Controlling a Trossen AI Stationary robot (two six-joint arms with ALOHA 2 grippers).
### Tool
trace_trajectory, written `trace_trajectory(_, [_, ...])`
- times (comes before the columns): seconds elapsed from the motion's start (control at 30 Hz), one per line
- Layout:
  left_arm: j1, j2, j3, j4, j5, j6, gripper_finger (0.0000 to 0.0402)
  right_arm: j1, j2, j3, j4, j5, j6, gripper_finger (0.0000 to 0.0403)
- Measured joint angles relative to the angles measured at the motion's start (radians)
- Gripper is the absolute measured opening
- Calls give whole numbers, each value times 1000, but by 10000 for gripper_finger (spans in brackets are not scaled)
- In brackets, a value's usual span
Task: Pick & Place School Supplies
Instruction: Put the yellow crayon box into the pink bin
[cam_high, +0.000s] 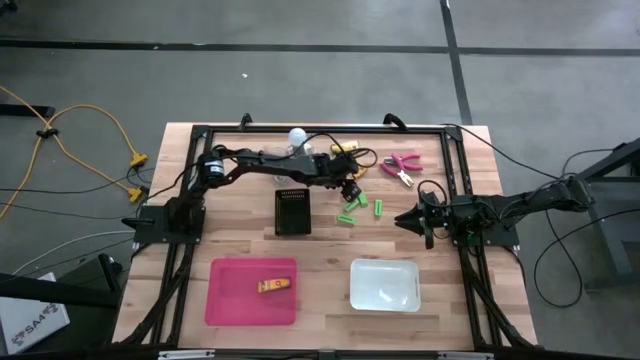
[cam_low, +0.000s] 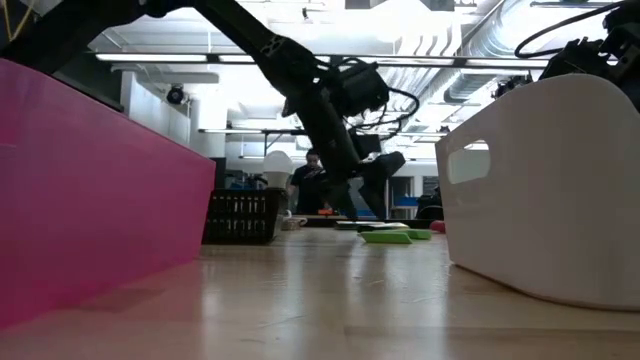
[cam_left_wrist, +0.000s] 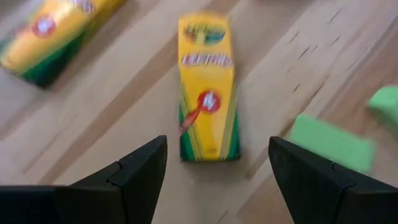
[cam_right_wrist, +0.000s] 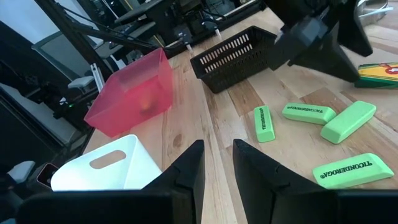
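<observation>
Crayon box (cam_left_wrist: 207, 87), yellow with green base and red emblem, lying flat on the table (cam_left_wrist: 124, 112) directly ahead of my left gripper (cam_left_wrist: 217, 165), centred between its widely parted, empty fingers; a second crayon box (cam_left_wrist: 50, 37) off to one side; green erasers (cam_left_wrist: 333, 143) to the other; my right gripper (cam_right_wrist: 217, 162), jaws nearly together and holding nothing, waits near four erasers (cam_right_wrist: 263, 123); surface pale wood planks; grey floor (cam_high: 300, 80) beyond.
</observation>
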Motion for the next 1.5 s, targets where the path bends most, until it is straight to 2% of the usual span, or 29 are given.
trace_trajectory(0.93, [16, 37, 2, 36, 5, 27, 274, 0, 0, 0, 0, 0, 0, 72])
trace_trajectory(1.17, [27, 51, 2, 62, 84, 30, 274, 0, 0, 0, 0, 0, 0, 72])
trace_trajectory(1.5, [26, 61, 3, 70, 70, 30, 269, 0, 0, 0, 0, -1, 0, 72])
